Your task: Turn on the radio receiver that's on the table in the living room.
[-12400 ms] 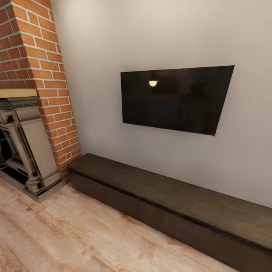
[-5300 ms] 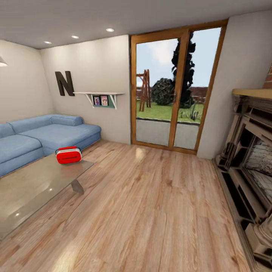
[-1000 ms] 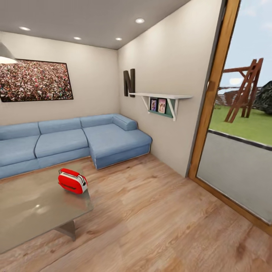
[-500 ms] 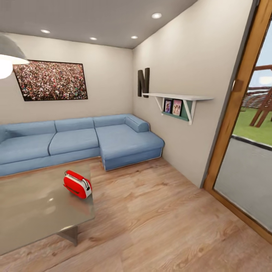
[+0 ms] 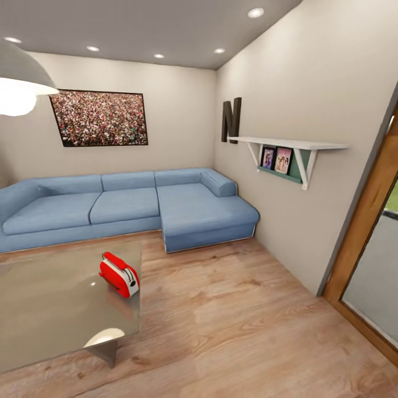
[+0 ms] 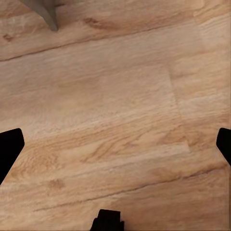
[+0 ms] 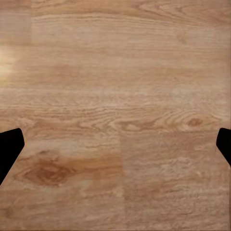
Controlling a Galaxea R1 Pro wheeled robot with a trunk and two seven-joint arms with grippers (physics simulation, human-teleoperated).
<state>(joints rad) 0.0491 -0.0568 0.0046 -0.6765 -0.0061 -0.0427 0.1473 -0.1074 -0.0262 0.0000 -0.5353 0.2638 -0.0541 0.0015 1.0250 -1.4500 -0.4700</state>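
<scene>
The radio receiver point(image 5: 119, 275), a small bright-red box with a white-grey end panel, stands near the right far corner of the table point(image 5: 50, 315), whose glossy grey-brown top fills the lower left of the head view. In the left wrist view my left gripper point(image 6: 117, 147) is open, its black fingertips point(image 6: 9, 149) far apart above bare wood floor, with a grey table leg point(image 6: 45, 12) at the picture's edge. My right gripper point(image 7: 117, 144) is open too, over floor boards, holding nothing.
A blue L-shaped sofa point(image 5: 127, 207) runs behind the table, under a crowd picture point(image 5: 99, 118). A white pendant lamp point(image 5: 19, 83) hangs at upper left. On the right wall are a shelf point(image 5: 287, 146) and a wood-framed glass door point(image 5: 365, 237). Open wood floor point(image 5: 237, 320) lies right of the table.
The whole head view has swung left: the door has slid towards the right edge, while more of the sofa, picture and lamp shows. The radio stays put on the table.
</scene>
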